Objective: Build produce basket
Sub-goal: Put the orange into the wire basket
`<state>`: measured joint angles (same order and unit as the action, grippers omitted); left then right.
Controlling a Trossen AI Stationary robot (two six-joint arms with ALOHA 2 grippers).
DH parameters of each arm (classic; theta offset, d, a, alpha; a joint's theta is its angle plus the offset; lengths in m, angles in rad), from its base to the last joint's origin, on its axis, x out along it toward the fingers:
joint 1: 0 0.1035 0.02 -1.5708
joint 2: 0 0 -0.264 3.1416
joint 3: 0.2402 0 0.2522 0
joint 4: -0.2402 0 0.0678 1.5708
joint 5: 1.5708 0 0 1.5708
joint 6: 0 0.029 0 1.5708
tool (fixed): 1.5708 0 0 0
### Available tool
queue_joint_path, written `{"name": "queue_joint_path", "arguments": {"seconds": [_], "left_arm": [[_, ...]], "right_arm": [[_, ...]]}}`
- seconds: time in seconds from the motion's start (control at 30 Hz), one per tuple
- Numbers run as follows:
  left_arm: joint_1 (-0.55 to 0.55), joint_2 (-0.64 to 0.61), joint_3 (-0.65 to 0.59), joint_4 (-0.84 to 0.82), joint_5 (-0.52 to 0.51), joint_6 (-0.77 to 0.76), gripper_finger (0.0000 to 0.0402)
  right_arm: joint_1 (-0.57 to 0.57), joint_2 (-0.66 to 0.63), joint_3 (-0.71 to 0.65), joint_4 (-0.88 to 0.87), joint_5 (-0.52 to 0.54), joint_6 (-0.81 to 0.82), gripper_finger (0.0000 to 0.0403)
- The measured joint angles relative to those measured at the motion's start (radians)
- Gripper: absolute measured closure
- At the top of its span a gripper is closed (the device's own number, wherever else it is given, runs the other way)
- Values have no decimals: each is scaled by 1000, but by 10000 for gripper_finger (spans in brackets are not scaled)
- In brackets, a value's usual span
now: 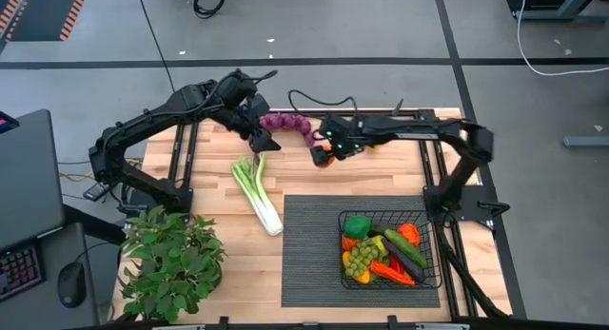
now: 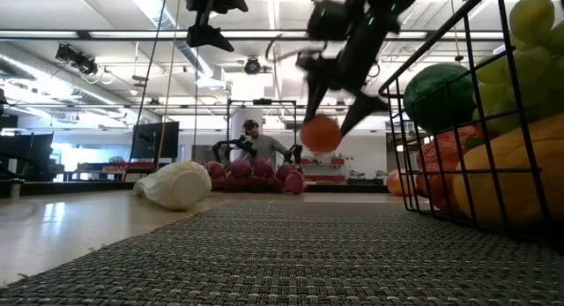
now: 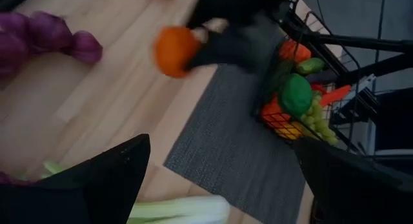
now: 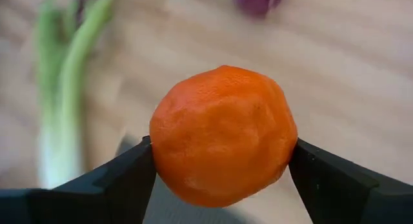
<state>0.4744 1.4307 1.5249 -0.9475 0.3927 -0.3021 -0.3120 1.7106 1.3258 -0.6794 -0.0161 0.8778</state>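
Orange (image 4: 222,137), dimpled and round, in right pincer (image 4: 222,179).

No text, label, brand, number or sign can be read in any of the views.
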Motion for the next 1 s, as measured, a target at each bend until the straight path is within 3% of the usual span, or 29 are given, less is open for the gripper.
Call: {"name": "queue_joint_path", "arguments": {"seconds": [0.47,0.7,1.0], "left_arm": [[0,1,0,100,-45,6,8],[-2,20,1,107,-41,12,8],[-3,23,0,104,-39,7,8]], "right_arm": [[348,-361,2,-344,-136,470,74],[526,-381,2,-453,-277,680,73],[646,-368,2,-512,-261,720,49]]}}
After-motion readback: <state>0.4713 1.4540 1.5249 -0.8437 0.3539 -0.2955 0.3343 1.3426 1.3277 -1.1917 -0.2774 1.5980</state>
